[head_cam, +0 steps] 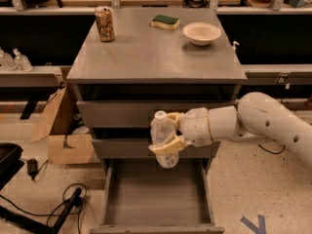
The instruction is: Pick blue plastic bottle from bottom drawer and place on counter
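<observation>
Holding the blue plastic bottle (160,128) upright, our gripper (167,132) is clamping its fingers (169,146) around the body, in front of the two upper drawers (117,113) and above the open bottom drawer (156,199). We are seeing the counter (156,52) edge jutting out overhead, so lifting straight up is risking a knock on the bottle's top that tips it loose. The thin wall could also start slipping in the grip. We are favouring the bare front of the counter, since the can (104,23), sponge (165,21) and bowl (201,33) are sitting farther back.

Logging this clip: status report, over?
Gripper shut on blue plastic bottle, upright, above open bottom drawer. Counter not yet reached; can, sponge, bowl toward its rear.
</observation>
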Controlling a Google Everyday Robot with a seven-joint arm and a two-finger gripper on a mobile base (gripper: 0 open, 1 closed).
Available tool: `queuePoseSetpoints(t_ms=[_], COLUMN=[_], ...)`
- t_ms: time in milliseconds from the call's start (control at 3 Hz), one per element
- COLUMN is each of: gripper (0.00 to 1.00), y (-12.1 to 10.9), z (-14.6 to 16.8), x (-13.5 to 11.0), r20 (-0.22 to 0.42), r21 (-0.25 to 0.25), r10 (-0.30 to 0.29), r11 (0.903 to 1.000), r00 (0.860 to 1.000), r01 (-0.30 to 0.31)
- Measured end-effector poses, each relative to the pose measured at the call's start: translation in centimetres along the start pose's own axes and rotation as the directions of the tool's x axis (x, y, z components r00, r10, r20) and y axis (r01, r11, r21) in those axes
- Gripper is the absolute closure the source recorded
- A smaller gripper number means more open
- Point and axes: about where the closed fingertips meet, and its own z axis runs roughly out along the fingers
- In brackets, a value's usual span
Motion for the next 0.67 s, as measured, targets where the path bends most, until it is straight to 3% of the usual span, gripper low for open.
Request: queuePoseSetpoints(t_ms=[333,667], gripper=[1.00,1.00], y=[0.0,-2.0], z=[0.0,-1.4], x=[-0.1,-3.6], r20=[0.001,0.042], r21=[0.000,0.034], r10=[0.000,0.007], r11=[1.0000,0.9994], r00=[1.000,0.999], r01=[0.000,-0.009])
